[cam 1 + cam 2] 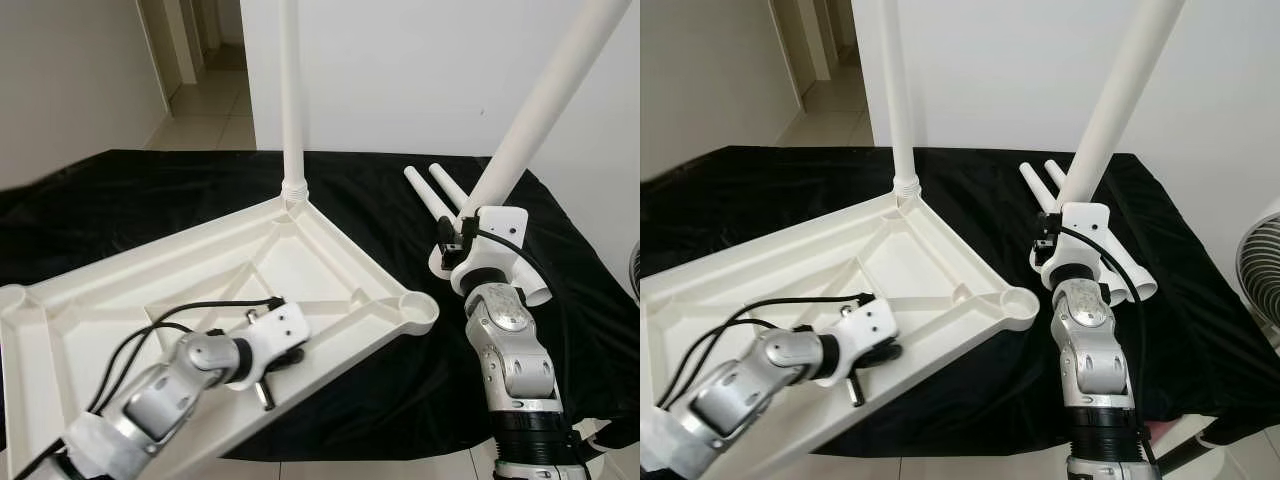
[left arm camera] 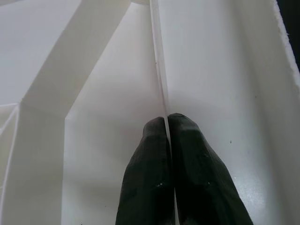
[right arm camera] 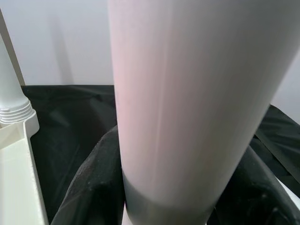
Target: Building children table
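In the left eye view, the upturned tabletop (image 1: 280,270) is tilted on the black-draped surface (image 1: 120,200), one leg (image 1: 291,100) already fitted at its far corner. A second leg (image 1: 540,110) is clamped in the right hand (image 1: 470,240); it could miss the empty near socket (image 1: 412,306) if swung askew. Two spare legs (image 1: 432,195) crowd its path.

In the left wrist view, a thin rib (image 2: 159,70) is pinched by the closed left hand (image 2: 168,123); slipping would let the top shift

Home interior, tiled hallway (image 1: 205,105), white walls (image 1: 400,70), floor fan (image 1: 1262,265)
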